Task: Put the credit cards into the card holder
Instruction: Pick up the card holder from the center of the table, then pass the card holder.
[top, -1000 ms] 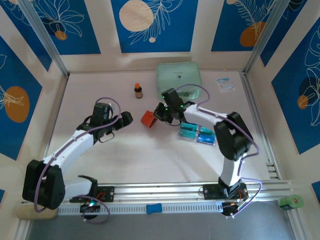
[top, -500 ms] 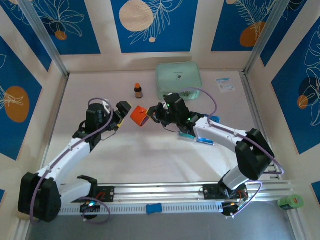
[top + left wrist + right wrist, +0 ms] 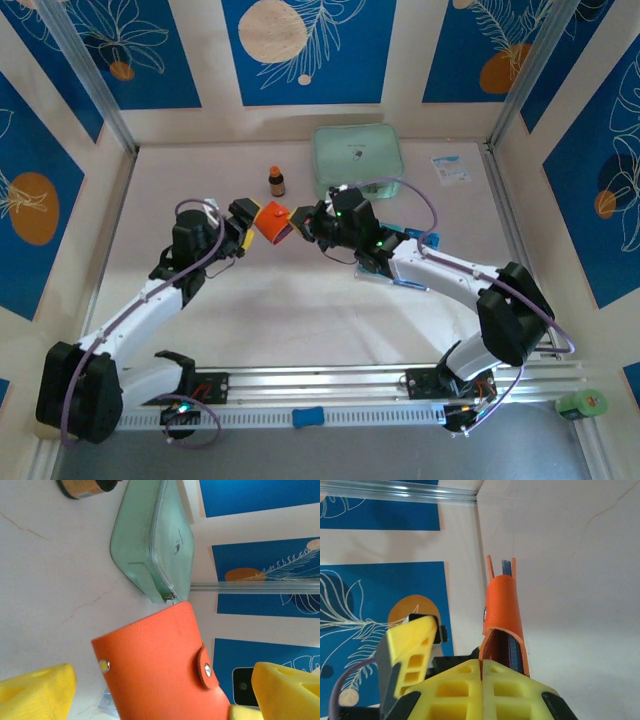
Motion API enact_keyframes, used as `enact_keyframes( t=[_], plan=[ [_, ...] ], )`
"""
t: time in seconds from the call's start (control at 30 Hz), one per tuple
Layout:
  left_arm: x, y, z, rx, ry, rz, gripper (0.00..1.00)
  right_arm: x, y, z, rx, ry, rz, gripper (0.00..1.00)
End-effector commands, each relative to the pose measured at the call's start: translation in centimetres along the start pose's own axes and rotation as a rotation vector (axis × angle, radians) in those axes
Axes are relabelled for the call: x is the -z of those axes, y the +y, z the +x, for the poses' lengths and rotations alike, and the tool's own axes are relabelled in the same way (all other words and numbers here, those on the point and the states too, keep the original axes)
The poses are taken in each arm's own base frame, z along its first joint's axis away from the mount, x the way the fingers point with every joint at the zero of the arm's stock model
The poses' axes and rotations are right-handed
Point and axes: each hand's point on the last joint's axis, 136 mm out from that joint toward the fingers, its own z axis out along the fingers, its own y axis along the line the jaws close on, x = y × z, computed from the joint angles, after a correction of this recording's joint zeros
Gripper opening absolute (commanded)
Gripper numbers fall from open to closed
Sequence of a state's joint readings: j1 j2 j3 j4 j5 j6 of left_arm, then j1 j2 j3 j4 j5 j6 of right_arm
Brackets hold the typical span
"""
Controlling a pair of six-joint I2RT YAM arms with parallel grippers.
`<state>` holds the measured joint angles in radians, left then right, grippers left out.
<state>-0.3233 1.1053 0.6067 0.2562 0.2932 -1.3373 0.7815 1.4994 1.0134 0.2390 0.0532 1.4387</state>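
Task was early-to-mid, judging by the layout. The card holder [image 3: 271, 220] was off the bench [image 3: 300, 320], up between the two arms, about 10 o'clock of bench centre. In the right wrist view thin blue edges showed between its orange leaves, possibly cards already in, but I couldn't tell how many. Some credit cards [image 3: 424, 240] lay on the bench at 4 o'clock of the holder, mostly hidden under the right arm, so loading looked unfinished. The holder's snap tab looked fastened in the left wrist view.

The right gripper [image 3: 300, 222] was at 3 o'clock of the holder, fingers [image 3: 485, 680] pressed together and pinching the holder's edge. The left gripper [image 3: 248, 220] was at 9 o'clock of it, fingers [image 3: 35, 690] spread with the holder's far end in the gap. One finger stood clear of the leather. Contact at the other finger was unclear.

A green case [image 3: 357, 155] sat at 1 o'clock of the holder and a small bottle [image 3: 277, 181] at 12 o'clock, both apart from it.
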Motion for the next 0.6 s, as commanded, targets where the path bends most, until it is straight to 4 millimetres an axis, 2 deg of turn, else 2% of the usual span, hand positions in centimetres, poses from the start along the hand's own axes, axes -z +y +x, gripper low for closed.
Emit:
enact_keyframes(
  t=[0.0,0.17,0.4,0.57],
  plan=[
    [-0.6,-1.2,0.2,0.021,0.007,0.065,0.87,0.9,2.9,0.3,-0.015,-0.014,-0.09,0.0],
    [-1.0,-2.1,-0.1,0.025,-0.011,0.112,0.76,0.4,2.9,1.2,-0.045,0.006,-0.107,0.0],
    [-1.1,-2.6,-0.3,0.03,-0.023,0.156,0.46,0.0,2.0,1.7,-0.067,0.01,-0.086,0.0],
    [-0.9,-2.3,-0.4,0.028,-0.038,0.151,0.37,0.0,0.9,1.8,-0.085,0.0,-0.059,0.0]
  ],
)
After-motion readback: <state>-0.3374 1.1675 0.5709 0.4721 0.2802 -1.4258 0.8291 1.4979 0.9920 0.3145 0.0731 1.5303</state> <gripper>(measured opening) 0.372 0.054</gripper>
